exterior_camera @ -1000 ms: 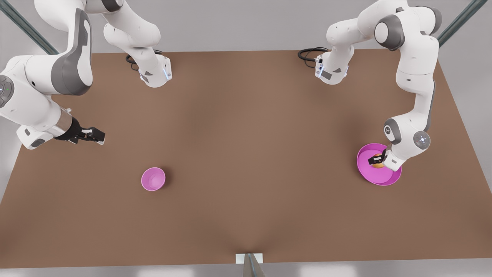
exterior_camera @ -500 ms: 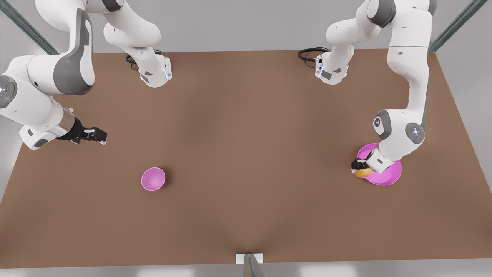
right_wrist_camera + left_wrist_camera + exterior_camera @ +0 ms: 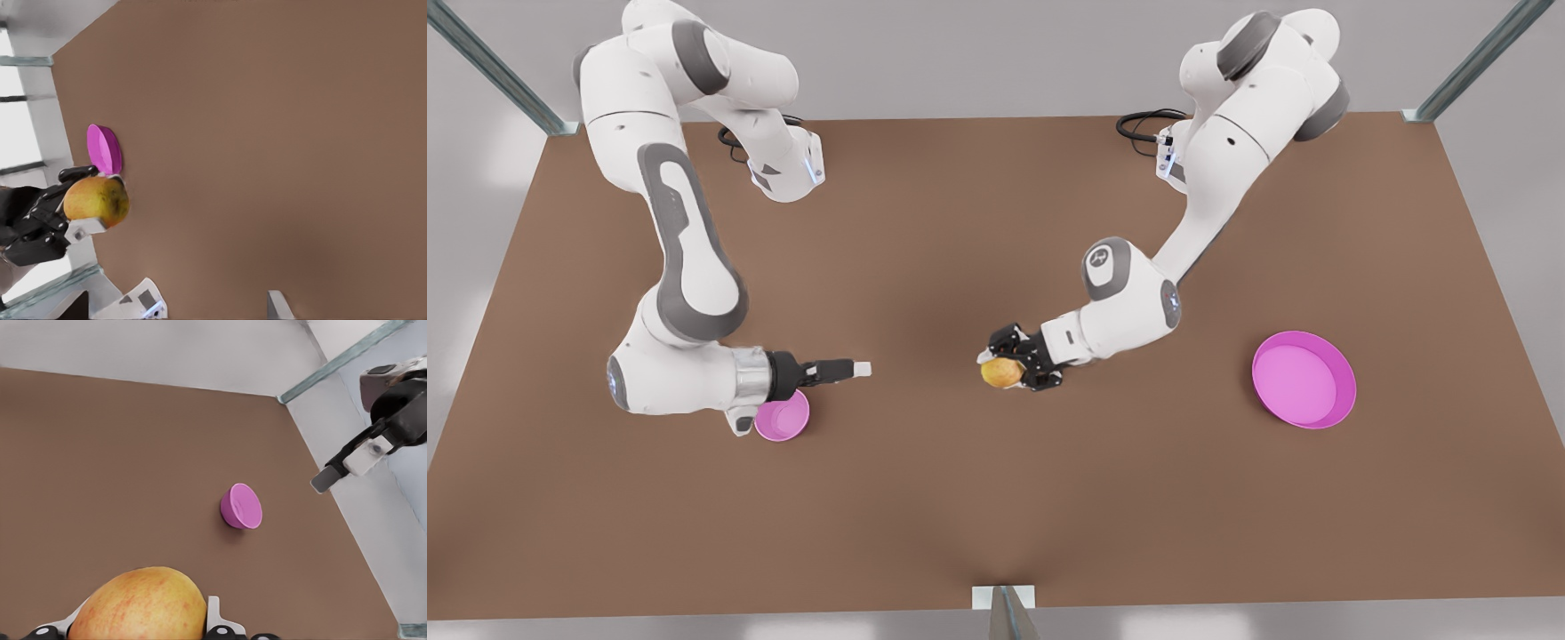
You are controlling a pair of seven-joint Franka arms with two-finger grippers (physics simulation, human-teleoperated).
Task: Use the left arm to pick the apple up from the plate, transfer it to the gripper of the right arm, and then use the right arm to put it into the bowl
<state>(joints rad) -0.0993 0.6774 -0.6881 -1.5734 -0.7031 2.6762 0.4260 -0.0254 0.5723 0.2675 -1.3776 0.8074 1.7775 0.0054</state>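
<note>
Yellow-orange round apple (image 3: 999, 372) sits pinched in the left gripper (image 3: 1005, 360) above the brown table (image 3: 996, 498), well apart from the shallow magenta plate (image 3: 1304, 380). Facing it, the right gripper (image 3: 852, 369) hovers with fingers parted beside the small deep magenta bowl (image 3: 783, 419).

— What sort of place do we see here?
— We see a simulated robot test cell: a bare brown table (image 3: 925, 498) spans the frame, grey metal frame struts (image 3: 489, 67) cross the upper corners, and two white arm bases (image 3: 787, 173) with black cables (image 3: 1143, 124) stand along the upper edge, against plain grey walls.
</note>
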